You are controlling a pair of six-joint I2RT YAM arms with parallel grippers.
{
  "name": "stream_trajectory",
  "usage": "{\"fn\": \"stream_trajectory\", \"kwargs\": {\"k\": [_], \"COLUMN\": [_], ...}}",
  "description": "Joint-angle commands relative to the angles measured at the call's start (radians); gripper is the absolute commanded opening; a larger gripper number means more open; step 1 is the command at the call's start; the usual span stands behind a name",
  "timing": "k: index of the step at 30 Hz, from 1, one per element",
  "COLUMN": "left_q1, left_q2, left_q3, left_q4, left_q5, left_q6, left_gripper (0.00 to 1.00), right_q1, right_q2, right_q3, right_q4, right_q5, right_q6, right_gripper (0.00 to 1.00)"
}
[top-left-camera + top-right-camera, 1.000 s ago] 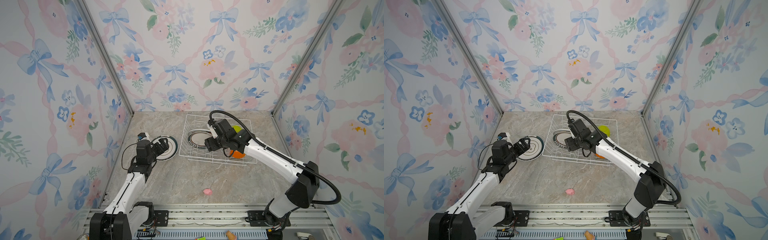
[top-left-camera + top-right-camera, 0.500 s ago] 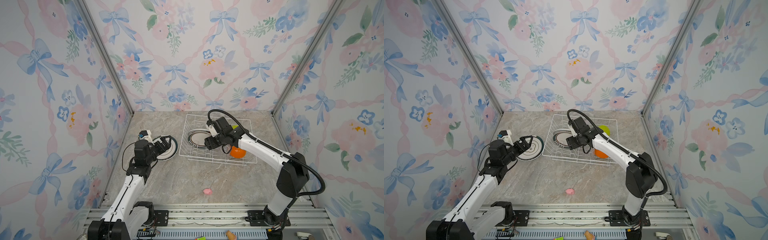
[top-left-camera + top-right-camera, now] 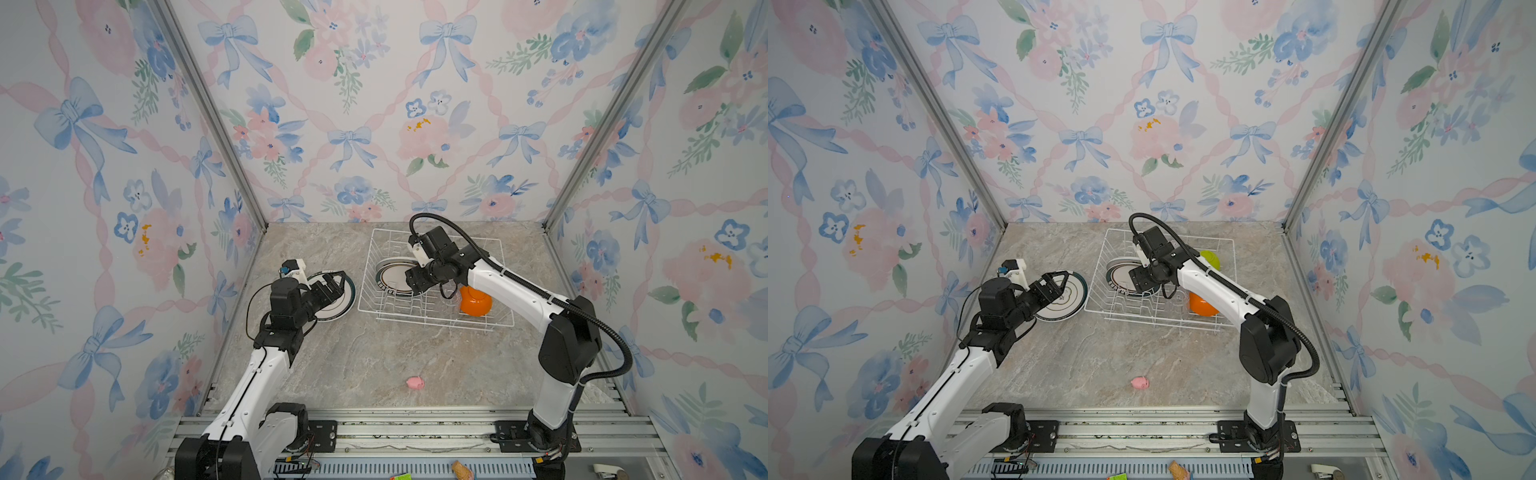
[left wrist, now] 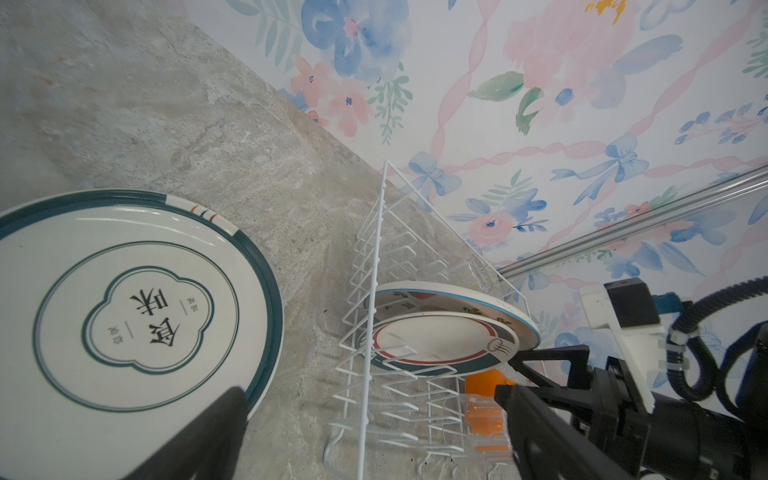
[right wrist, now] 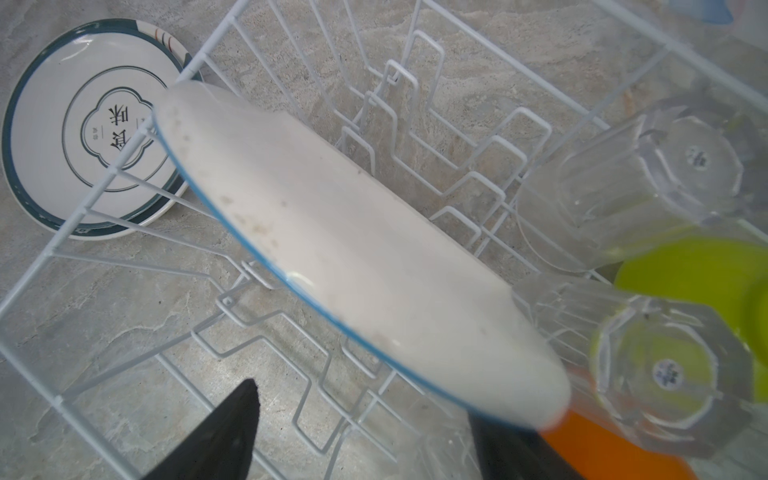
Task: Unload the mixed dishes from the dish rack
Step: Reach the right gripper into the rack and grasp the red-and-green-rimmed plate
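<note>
Right gripper [image 3: 413, 282]: jaws wide, holding nothing, black fingers close to the rim of a glossy round plate [image 5: 353, 257] leaning in the white wire dish rack [image 3: 436, 322]. Ribbed clear glasses [image 5: 623, 187], orange bowl [image 3: 476, 301] and lime-green bowl [image 3: 1210, 259] lie inside too. Left gripper [image 3: 334, 284]: fully spread, empty, over a teal-rimmed plate [image 3: 338, 309] flat on the marbled table [image 3: 374, 353].

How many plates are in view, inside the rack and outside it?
3. A green-rimmed plate lies on the table, left of the dish rack. Two lean inside its left end: a blue-rimmed plate and a red-ringed plate. The right arm may hide more.
</note>
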Motion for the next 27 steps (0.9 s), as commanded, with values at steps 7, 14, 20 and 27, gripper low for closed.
{"fn": "stream_trajectory", "kwargs": {"k": [7,14,20,27], "left_q1": [-0.005,-0.016,-0.052,-0.093], "left_q2": [0.016,0.030,0.063,0.093], "left_q3": [0.016,0.018,0.037,0.057], "left_q4": [-0.013,-0.011,-0.005,-0.004], "left_q5": [0.012,0.003,-0.018,-0.044], "left_q6": [-0.005,-0.011,-0.006,0.005], "left_gripper": [0.98,0.98,0.98,0.98], "right_q1": [-0.011,-0.008,-0.004,0.026], "right_q2": [0.067,0.026,-0.006,-0.010], "right_q3": [0.075,0.006,-0.048,-0.063], "right_q4": [-0.039,0.005,0.047,0.060], "right_q5": [0.013,-0.015,-0.022,0.044], "right_q6": [-0.087,-0.101,-0.112,-0.180], "right_gripper": [0.75,0.57,0.46,0.36]}}
